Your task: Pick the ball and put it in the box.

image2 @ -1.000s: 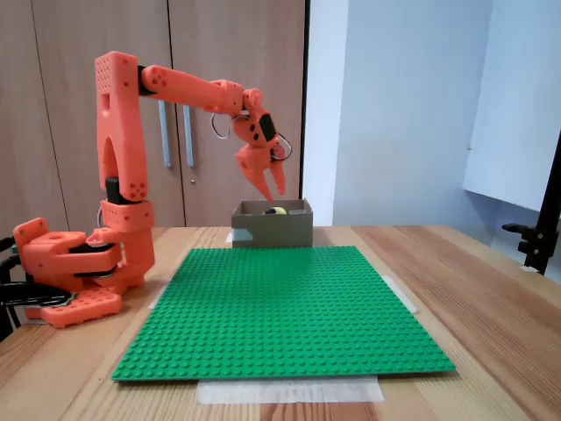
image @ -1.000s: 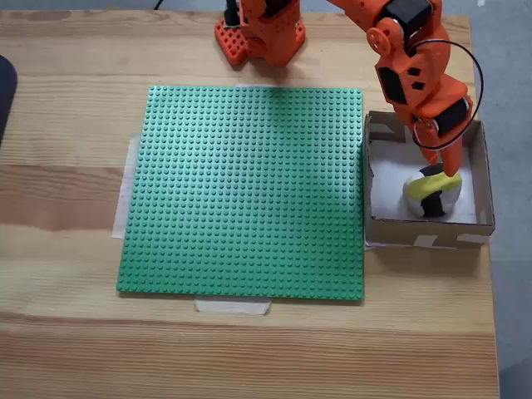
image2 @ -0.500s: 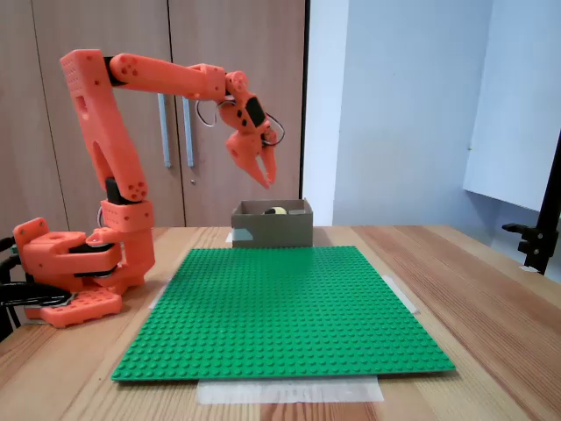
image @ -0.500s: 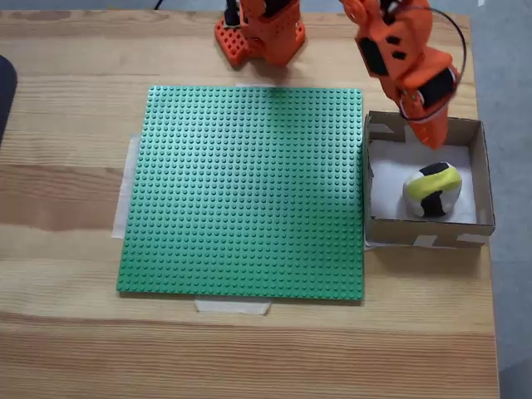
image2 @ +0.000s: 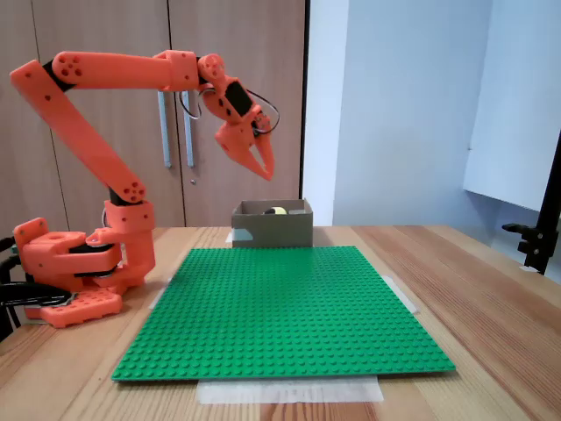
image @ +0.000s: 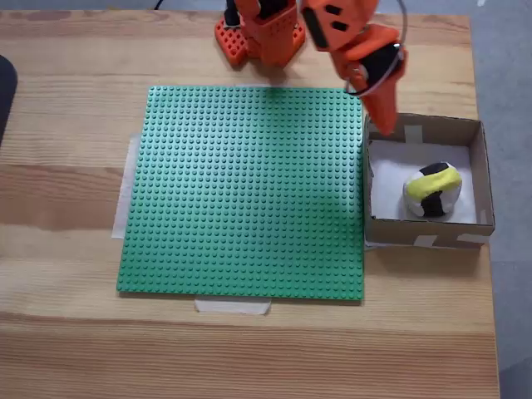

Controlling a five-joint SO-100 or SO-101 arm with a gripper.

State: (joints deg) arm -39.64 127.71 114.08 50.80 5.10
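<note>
We saw no readable writing or brand anywhere. On the wooden desk [image: 66,166] lay a green studded baseplate [image: 249,191], taped at its edges. To its right in a fixed view from above sat the box [image: 478,174], with the ball [image: 432,190] resting on its white bottom. In a fixed view from the side, only the ball's [image2: 278,210] top peeked over the box's [image2: 272,228] wall. The end effector [image2: 265,171] hung above, holding nothing, its fingers nearly pressed together.

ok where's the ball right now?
In the fixed view from above, the ball sits inside the box at the right edge of the green baseplate, toward the box's near wall.
</note>
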